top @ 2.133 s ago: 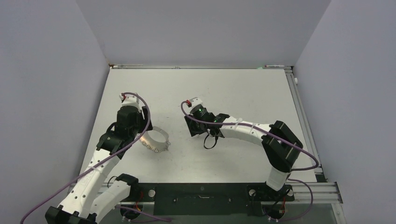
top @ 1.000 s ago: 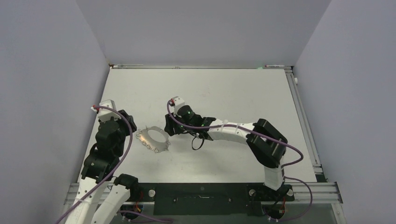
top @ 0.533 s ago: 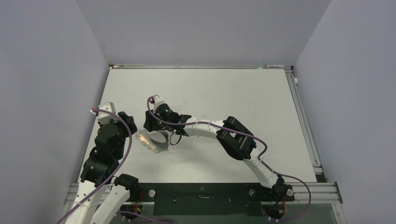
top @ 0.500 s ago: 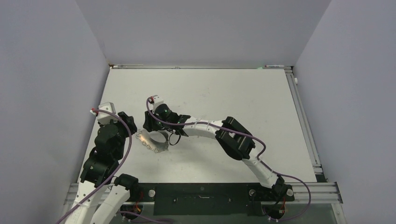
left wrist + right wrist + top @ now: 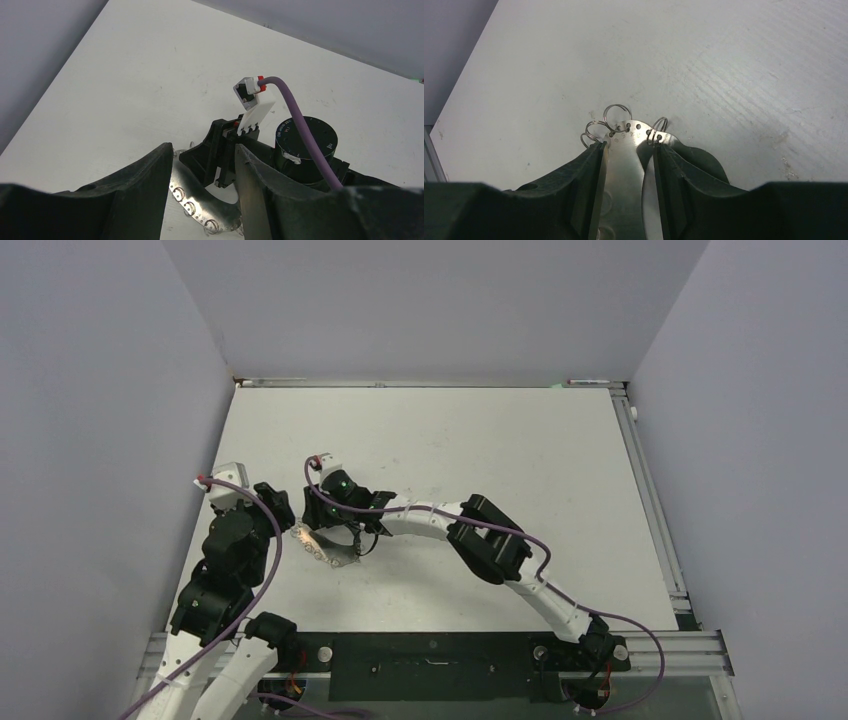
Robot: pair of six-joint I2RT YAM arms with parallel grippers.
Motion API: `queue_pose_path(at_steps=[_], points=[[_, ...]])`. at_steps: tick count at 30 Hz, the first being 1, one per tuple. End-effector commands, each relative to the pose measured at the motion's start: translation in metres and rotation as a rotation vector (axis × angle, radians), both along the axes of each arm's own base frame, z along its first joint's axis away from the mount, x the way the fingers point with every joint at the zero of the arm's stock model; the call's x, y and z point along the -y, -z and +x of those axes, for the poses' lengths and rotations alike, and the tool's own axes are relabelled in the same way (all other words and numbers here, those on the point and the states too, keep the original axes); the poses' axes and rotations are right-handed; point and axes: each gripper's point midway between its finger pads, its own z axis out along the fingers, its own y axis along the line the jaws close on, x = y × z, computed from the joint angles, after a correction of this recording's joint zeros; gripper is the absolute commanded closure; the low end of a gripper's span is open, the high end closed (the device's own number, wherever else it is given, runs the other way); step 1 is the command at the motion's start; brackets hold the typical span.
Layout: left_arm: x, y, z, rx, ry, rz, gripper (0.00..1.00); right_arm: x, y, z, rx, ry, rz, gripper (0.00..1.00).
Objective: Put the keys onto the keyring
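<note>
The keyring (image 5: 326,549) is a silver band hoop with small wire loops along its rim, lying left of centre on the table. My right gripper (image 5: 322,530) reaches in from the right. In the right wrist view its jaws (image 5: 628,145) sit part open on both sides of the keyring's band (image 5: 624,150), still closing. My left gripper (image 5: 287,519) is just left of the hoop. In the left wrist view it (image 5: 202,150) is open and holds nothing, with the keyring (image 5: 200,210) and the right gripper (image 5: 220,160) beyond its tips. The keys are out of view.
The white table (image 5: 480,450) is walled in grey on the left, back and right. A metal rail (image 5: 645,490) runs along its right edge. The right arm (image 5: 480,540) stretches across the near middle, its purple cable (image 5: 300,130) close to my left fingers.
The right arm has swung left from the table's middle onto the keyring, and its jaws have narrowed around the band. The left arm rose earlier and now holds still.
</note>
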Motion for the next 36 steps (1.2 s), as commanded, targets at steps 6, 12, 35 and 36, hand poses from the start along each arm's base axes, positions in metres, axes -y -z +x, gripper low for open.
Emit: queue_pose_path(at_steps=[6, 12, 35, 36], points=[[0.000, -0.013, 0.003, 0.052, -0.005, -0.007, 0.55, -0.014, -0.015, 0.009, 0.023, 0.024, 0.045, 0.60], [0.001, -0.013, 0.004, 0.047, 0.000, -0.004, 0.54, -0.013, -0.007, 0.009, 0.014, 0.025, 0.033, 0.62], [0.003, -0.010, 0.006, 0.034, 0.007, 0.001, 0.55, -0.010, -0.016, 0.016, 0.041, 0.013, 0.060, 0.58], [0.003, -0.010, 0.006, 0.034, 0.007, 0.001, 0.54, -0.011, -0.014, 0.016, 0.038, 0.007, 0.060, 0.58]])
